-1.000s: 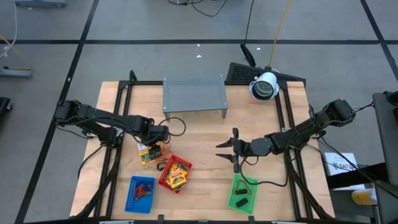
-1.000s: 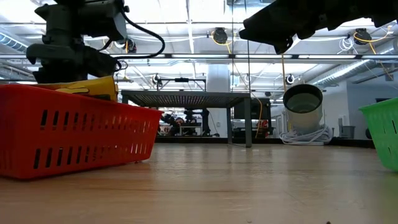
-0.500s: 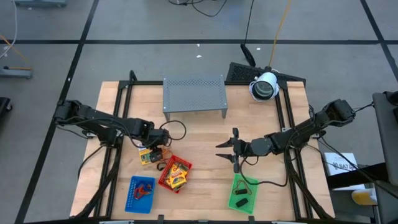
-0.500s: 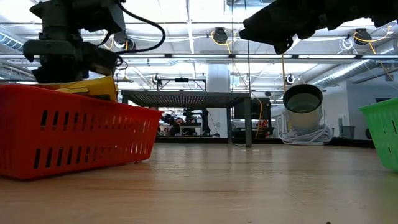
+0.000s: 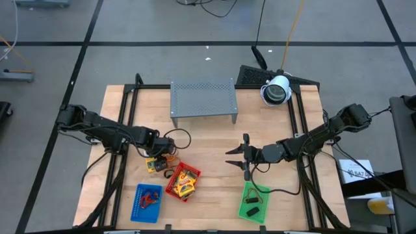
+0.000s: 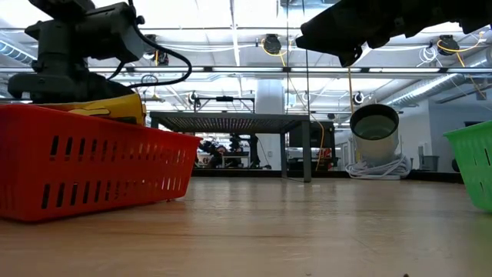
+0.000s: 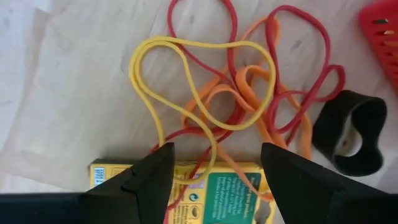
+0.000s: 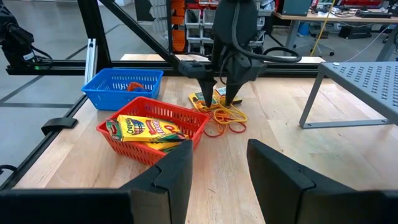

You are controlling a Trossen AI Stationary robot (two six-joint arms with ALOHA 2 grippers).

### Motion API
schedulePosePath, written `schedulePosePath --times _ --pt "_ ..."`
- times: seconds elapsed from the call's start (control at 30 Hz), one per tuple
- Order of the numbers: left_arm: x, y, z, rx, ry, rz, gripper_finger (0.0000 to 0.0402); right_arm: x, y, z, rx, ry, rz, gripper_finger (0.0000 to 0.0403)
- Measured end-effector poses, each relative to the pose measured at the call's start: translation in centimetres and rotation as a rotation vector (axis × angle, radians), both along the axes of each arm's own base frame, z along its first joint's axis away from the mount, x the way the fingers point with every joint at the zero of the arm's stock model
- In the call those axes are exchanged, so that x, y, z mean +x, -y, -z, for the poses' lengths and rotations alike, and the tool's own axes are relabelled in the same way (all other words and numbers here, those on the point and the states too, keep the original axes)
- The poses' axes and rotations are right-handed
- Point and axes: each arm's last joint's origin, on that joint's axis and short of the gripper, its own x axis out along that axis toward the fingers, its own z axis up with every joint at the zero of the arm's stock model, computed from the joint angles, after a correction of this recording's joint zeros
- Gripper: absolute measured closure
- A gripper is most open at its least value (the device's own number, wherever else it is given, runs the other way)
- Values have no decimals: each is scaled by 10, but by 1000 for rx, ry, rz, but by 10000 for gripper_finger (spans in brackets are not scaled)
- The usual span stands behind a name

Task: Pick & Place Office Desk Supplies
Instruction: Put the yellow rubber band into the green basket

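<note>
A flat yellow packet [image 7: 211,190] lies on the table next to the red tray [image 5: 193,174]. A tangle of yellow, orange and red rubber bands [image 7: 236,81] lies partly over it, with a dark clip [image 7: 351,134] beside them. My left gripper [image 5: 158,156] is open and points down over the packet's end and the bands [image 8: 225,117]; in the right wrist view it [image 8: 219,94] stands low over them. More yellow packets [image 8: 146,129] lie in the red tray. My right gripper [image 5: 242,156] is open and hovers right of the table's middle. My left gripper comes from above, pointing down, with its open fingers [image 7: 152,180] across the packet's end where the rubber bands [image 7: 205,155] cross it. I cannot tell whether the fingertips touch the packet or the bands.
A blue tray [image 5: 140,195] with rubber bands sits near the front left. A green tray [image 5: 246,195] with dark clips sits front right, below my right gripper. The grey perforated rack [image 5: 203,97] stands at the far side, with a white spool [image 5: 276,91] to its right.
My left gripper has moved toward the table's near edge and a little left, coming down over the yellow packet and the rubber bands.
</note>
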Motion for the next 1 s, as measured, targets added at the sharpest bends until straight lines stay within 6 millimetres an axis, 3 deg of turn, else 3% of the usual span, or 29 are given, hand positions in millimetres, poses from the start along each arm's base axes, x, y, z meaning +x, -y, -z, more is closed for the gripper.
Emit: schedulePosePath --times 1.0 --pt "1 -4 0 -11 18 94 154 0 0 1 -2 -7 0 261"
